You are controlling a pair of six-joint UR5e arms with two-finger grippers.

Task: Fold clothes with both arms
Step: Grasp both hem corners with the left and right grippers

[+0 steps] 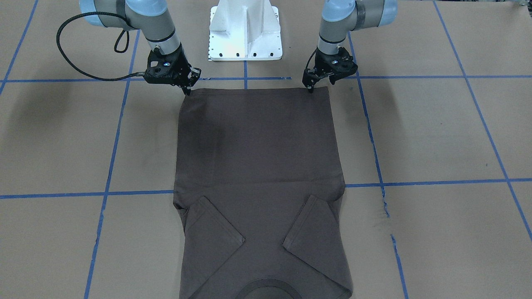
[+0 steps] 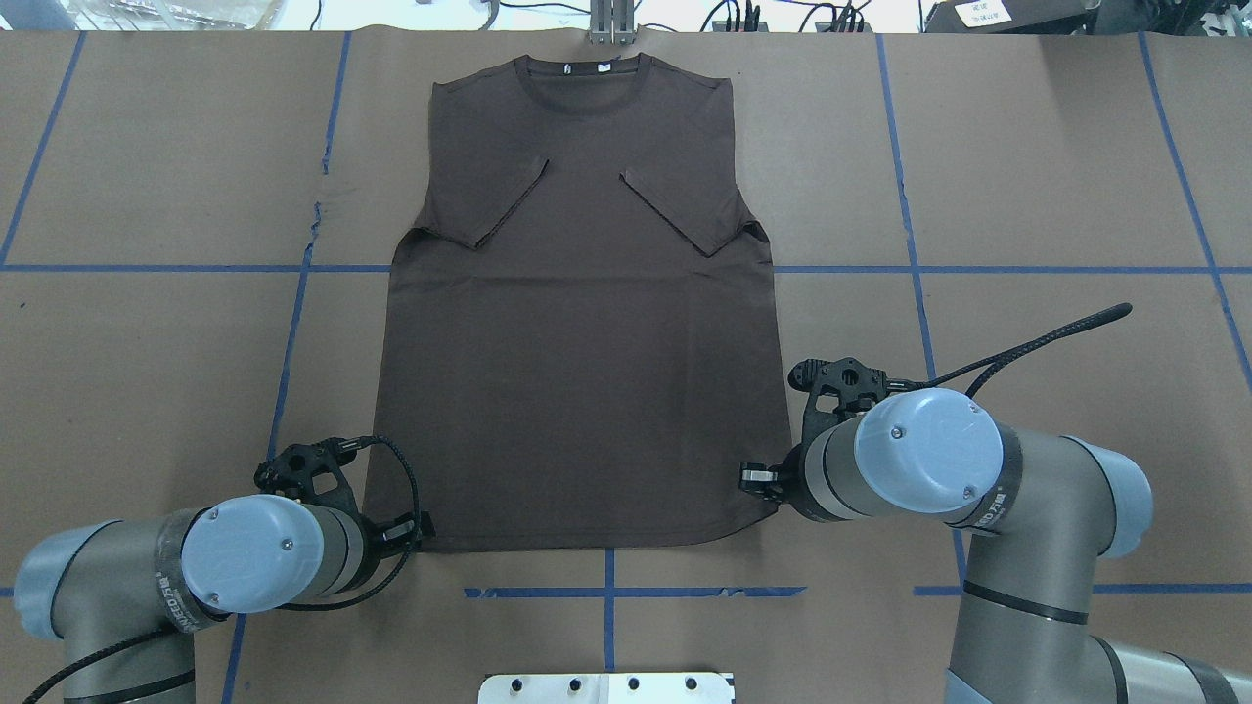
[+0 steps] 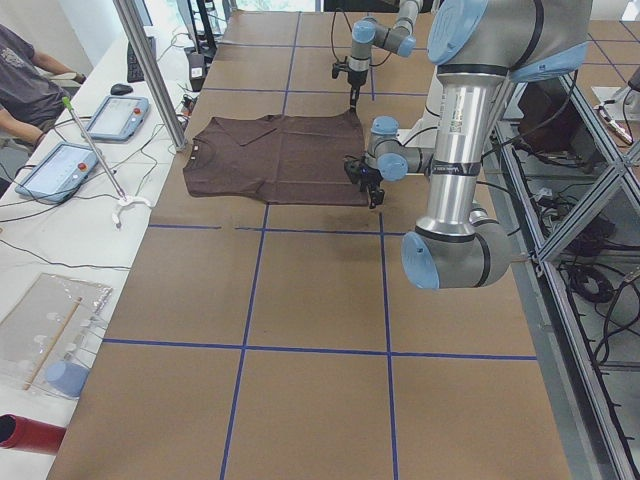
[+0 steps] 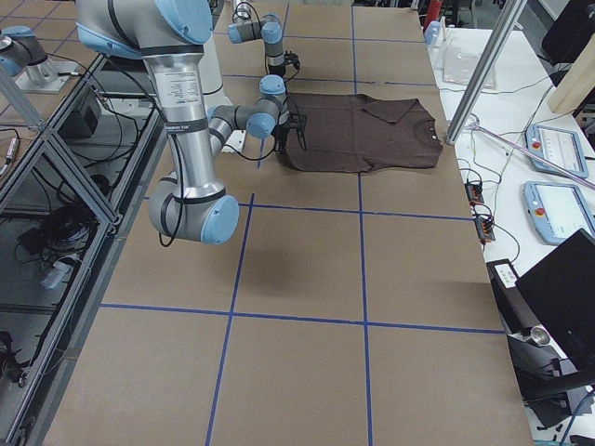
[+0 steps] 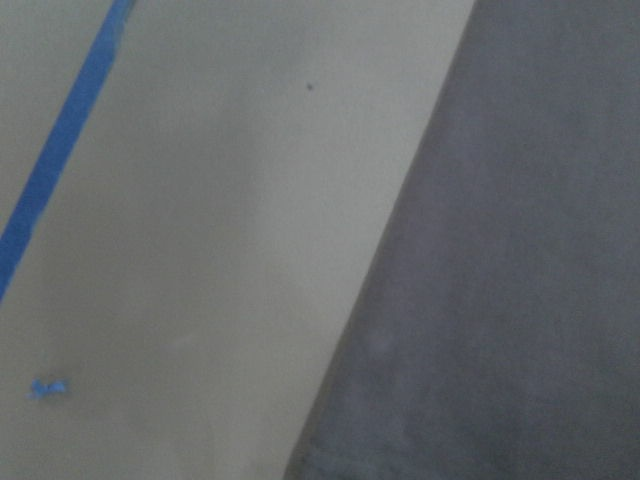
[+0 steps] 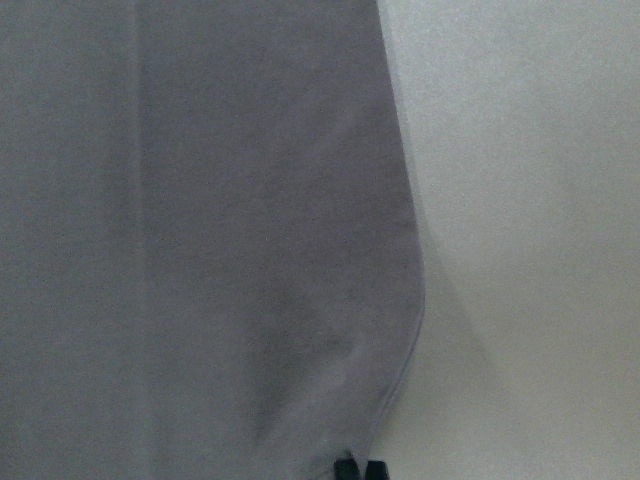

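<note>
If only one hem corner is held when lifted, the thin fabric may be slipped and the fold skewed. The black right gripper (image 1: 189, 89) is seen pinched together on its corner; the fingers of the black left gripper (image 1: 310, 88) cannot be judged. The dark brown-grey short-sleeved T-shirt (image 2: 587, 391) is laid flat on the brown paper-covered table (image 2: 1056, 147), its long axis running away from the robot, collar farthest.
</note>
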